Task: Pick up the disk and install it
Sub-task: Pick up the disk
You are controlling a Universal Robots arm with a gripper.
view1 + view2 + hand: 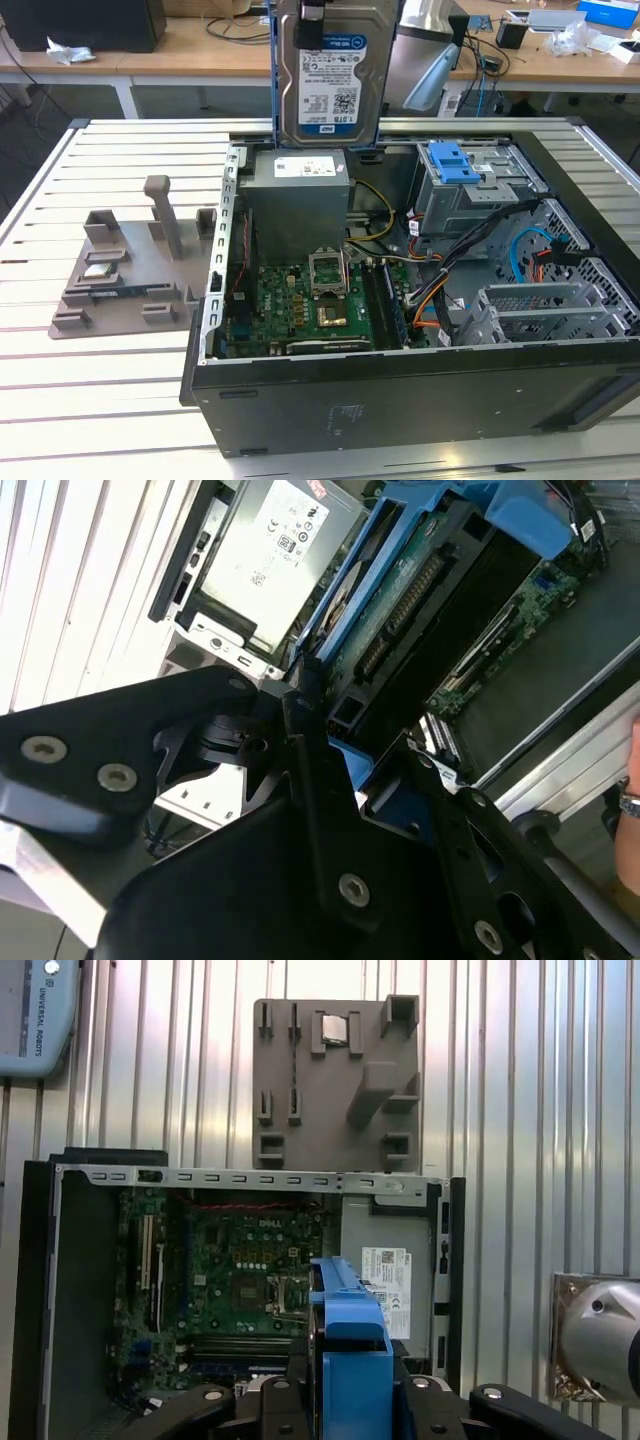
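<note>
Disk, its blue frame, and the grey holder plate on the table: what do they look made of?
The disk: metal body with a dull silver sheen, and a smooth printed label that looks like paper or film. Its blue frame: probably moulded plastic, going by the uniform saturated colour and soft highlights. The grey holder plate: matte, evenly grey, with blocky raised posts. Likely plastic, possibly printed, but I can't be sure.

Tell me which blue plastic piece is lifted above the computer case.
The carrier framing the disk, held high above the power supply; the ridged blue latch sits on the drive cage inside.
</note>
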